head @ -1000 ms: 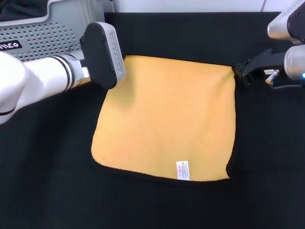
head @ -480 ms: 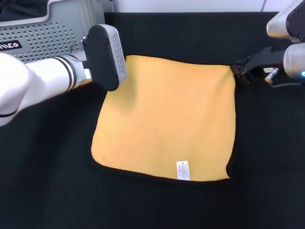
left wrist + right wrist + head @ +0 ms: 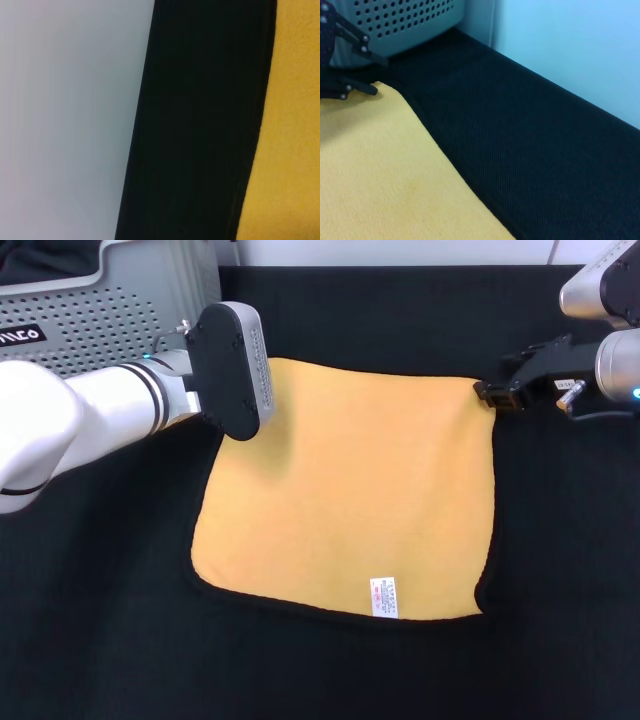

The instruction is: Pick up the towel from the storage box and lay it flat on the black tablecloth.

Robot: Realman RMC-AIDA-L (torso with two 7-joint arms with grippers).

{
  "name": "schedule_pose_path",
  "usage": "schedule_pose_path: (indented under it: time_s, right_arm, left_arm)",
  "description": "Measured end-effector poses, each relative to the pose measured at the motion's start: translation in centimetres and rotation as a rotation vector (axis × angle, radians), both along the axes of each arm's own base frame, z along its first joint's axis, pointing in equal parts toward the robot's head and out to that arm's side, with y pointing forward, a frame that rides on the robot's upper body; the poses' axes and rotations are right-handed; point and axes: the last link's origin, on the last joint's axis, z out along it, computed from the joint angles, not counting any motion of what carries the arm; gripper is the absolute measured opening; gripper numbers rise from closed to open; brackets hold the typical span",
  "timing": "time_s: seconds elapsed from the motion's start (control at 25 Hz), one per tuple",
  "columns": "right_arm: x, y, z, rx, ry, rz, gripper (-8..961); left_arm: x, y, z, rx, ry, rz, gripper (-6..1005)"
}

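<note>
One towel (image 3: 345, 495) flat on black tablecloth (image 3: 100, 620)

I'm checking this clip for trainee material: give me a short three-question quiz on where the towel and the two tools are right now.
1. True or false: the towel lies spread on the black tablecloth, outside the storage box.
2. Which corner of the towel is the right tool at? A) near corner by the white care label B) far corner on the robot's right C) near corner on the robot's left
3. Fill in: the left tool is at the towel's far corner on the robot's ____ side.

Key: 1 true; 2 B; 3 left.
</note>
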Motion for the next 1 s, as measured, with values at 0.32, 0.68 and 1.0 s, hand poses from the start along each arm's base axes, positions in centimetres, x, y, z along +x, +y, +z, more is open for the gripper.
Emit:
schedule_pose_path:
  time_s: [0.32, 0.68, 1.0]
  right_arm:
    - [-0.2, -0.1, 0.0, -0.009, 0.004, 0.007, 519]
    - [-0.4, -0.8, 0.9, -0.015, 0.025, 0.03, 779]
    - [-0.3, -2.9, 2.9, 0.008, 0.079, 0.06, 785]
  left_arm:
    - [0.3, -0.3, 0.8, 0.043, -0.034, -0.007, 338]
    - [0.0, -0.7, 0.9, 0.057, -0.098, 0.031, 339]
    - [0.6, -2.7, 0.9, 0.041, -0.31, 0.087, 344]
